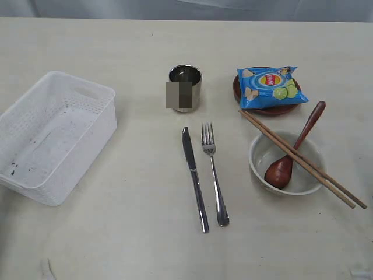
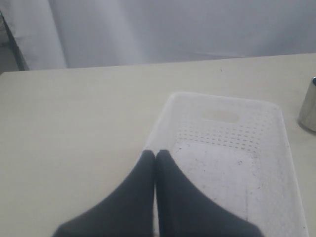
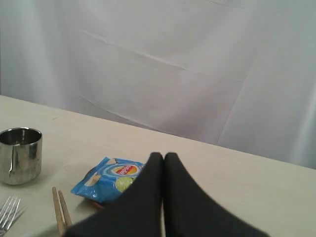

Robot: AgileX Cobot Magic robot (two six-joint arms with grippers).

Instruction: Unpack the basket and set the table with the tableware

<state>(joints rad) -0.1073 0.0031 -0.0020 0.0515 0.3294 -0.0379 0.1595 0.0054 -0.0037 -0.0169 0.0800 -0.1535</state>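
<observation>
Knife (image 1: pixel 194 179) & fork (image 1: pixel 214 175) lie parallel, tips twd cup (image 1: pixel 185 87); L gripper (image 2: pixel 155 152), R gripper (image 3: pixel 164 155) both pressed together.

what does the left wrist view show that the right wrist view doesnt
Only the left wrist view: the empty white basket and the left claw, shut. Only the right wrist view: the blue chip bag, the chopsticks, the fork tines and the right claw, shut. Both: the steel cup, the pale table and the white curtain behind it.
</observation>
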